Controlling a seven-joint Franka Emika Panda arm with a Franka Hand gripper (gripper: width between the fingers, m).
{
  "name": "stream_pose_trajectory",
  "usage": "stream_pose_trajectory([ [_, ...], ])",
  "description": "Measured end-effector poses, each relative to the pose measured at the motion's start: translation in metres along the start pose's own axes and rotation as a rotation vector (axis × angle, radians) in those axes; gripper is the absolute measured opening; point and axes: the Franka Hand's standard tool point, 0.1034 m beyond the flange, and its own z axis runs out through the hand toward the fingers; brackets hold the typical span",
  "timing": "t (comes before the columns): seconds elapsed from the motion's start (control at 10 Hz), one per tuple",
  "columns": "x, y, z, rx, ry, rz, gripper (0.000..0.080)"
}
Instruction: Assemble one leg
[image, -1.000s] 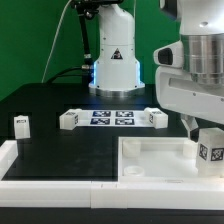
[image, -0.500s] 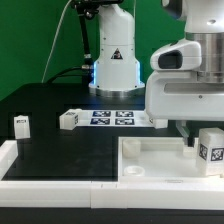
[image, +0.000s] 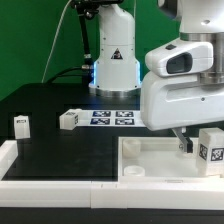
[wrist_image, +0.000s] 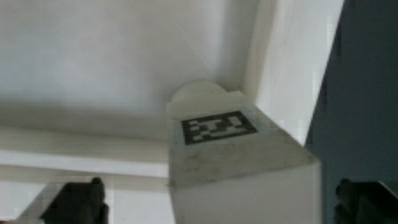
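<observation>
Gripper (image: 184, 143) hung low over the white panel (image: 150, 152), close beside the tagged leg (image: 210, 147) standing at the exterior view's right. Fingers (wrist_image: 75, 199) spread wide, holding nothing. Other legs (image: 21, 124) sat well apart on the black table (image: 60, 145).

Tool (image: 184, 143) seemingly beside leg (image: 209, 149).

White leg (image: 210, 147) with black-and-white tag, black table (image: 60, 150), green backdrop (image: 30, 40)
</observation>
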Motion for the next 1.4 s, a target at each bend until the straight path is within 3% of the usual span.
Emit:
stream_pose_trajectory([
  [0.2, 0.0001, 0.0001, -0.0001, 0.0, 0.0, 0.002, 0.0649],
  [0.4, 0.0001, 0.0002, -0.0001, 0.0, 0.0, 0.002, 0.0385],
  [0.5, 0.0003, 0.0008, -0.0003, 0.0, 0.001, 0.02, 0.0385],
  [0.6, 0.0003, 0.001, -0.0002, 0.0, 0.001, 0.039, 0.0291],
  [0.8, 0.0003, 0.0014, 0.0, 0.003, 0.002, 0.085, 0.0291],
  [1.1, 0.0005, 0.0043, 0.0005, 0.017, 0.006, 0.482, 0.0291],
  [1.2, 0.0008, 0.0068, 0.0001, 0.033, 0.004, 0.607, 0.0291],
  [1.4, 0.0001, 0.0069, 0.0008, 0.036, -0.001, 0.863, 0.0291],
])
